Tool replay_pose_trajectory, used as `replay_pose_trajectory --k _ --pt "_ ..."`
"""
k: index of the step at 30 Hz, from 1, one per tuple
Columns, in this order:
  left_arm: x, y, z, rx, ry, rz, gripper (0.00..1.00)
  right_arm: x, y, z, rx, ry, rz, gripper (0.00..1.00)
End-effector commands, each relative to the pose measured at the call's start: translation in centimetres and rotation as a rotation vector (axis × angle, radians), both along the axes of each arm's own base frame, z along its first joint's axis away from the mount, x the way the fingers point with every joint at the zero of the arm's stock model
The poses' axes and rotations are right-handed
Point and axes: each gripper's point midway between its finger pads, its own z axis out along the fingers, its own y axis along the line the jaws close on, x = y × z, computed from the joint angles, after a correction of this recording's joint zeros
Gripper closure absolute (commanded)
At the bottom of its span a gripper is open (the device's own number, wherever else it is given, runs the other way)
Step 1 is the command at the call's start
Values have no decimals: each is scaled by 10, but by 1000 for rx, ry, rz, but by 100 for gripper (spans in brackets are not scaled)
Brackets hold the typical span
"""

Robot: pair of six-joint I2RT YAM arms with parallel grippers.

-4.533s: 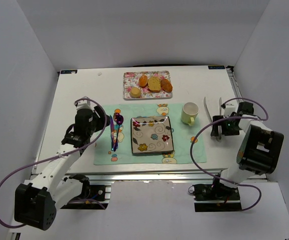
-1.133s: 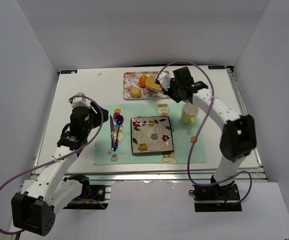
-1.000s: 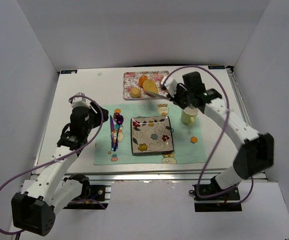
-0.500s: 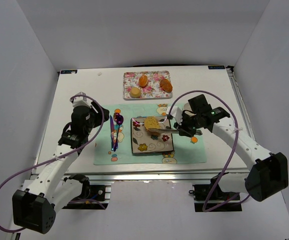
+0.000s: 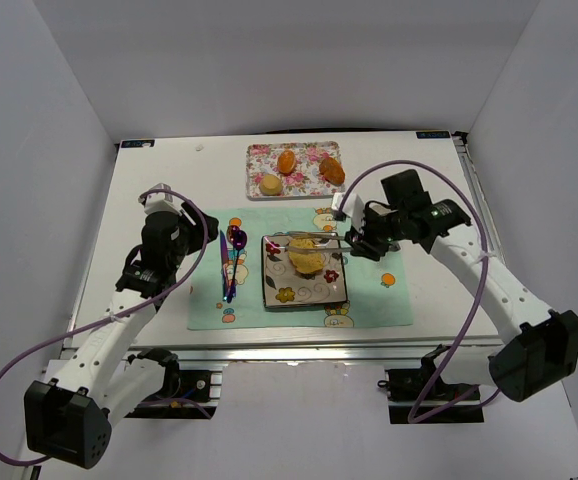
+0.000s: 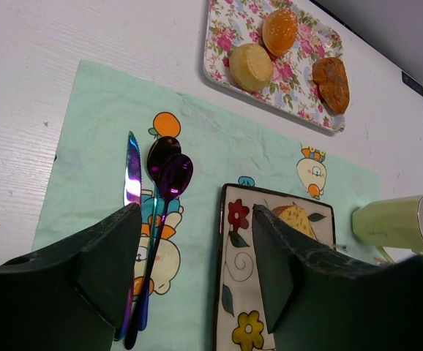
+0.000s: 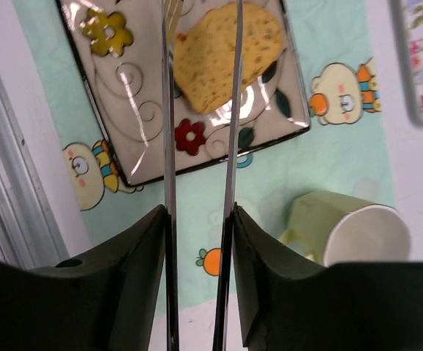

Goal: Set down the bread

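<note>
**Resting on the plate, a bread slice waits for the tongs to clear**

The bread slice (image 5: 306, 256) lies on the flowered square plate (image 5: 274, 272), toward its far edge. The right arm's fingers (image 7: 131, 256) pinch a pair of metal tongs (image 7: 169, 183), whose blades reach out over the slice. The left arm's fingers (image 6: 102, 256) are spread wide with nothing between them, hanging above the far left part of the green placemat (image 5: 369, 300).

The main risk looks to be in pulling the tongs away. If the blades are not parted enough when the arm lifts or draws back, a tip could catch the slice and drag it toward the rim or off the plate. A pale green mug (image 7: 358, 234) stands just beside the plate on the right arm's side, so a careless retreat could knock it.

The right wrist view shows how the blades sit. One runs along the slice's edge and the other crosses it, though whether either touches the bread cannot be told. The overhead view shows the wider layout: three other pieces on the floral tray (image 5: 259, 165) at the far side of the worktop (image 5: 169, 170). The left wrist view shows only a corner of the slice, plus a knife (image 6: 132, 172) and a purple spoon (image 6: 169, 175) on the placemat.
</note>
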Motion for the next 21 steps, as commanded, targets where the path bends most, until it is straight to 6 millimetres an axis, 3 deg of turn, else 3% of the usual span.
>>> replay_pose_trajectory --k 1,3,5,6,7,10,13,15,16,17,21 --pt "1 -1 14 -19 -43 -5 29 29 8 25 51 -66 -72 56" --pt "2 -2 16 -20 -46 -5 29 60 7 36 57 -131 -151 58" --pt "2 -2 17 -19 -47 -6 29 96 -8 28 28 -122 -287 60" --pt "2 -2 17 -18 -48 -6 29 116 -9 43 52 -158 -327 61" --pt "2 -2 16 -19 -47 -6 29 138 -21 30 25 -139 -390 62" --pt "2 -2 17 -21 -52 -9 29 185 -31 30 12 -159 -498 62" --pt "4 -3 17 -26 -56 -6 29 222 -28 33 24 -193 -555 60" --pt "5 -3 18 -27 -58 -7 29 237 -27 30 35 -190 -598 59" --pt "5 -3 17 -28 -57 -5 29 246 -27 15 13 -171 -611 58" --pt "6 -3 17 -28 -57 -5 29 253 -25 19 19 -185 -620 58" --pt "7 -4 15 -32 -52 -7 29 270 -25 -5 2 -166 -657 56"
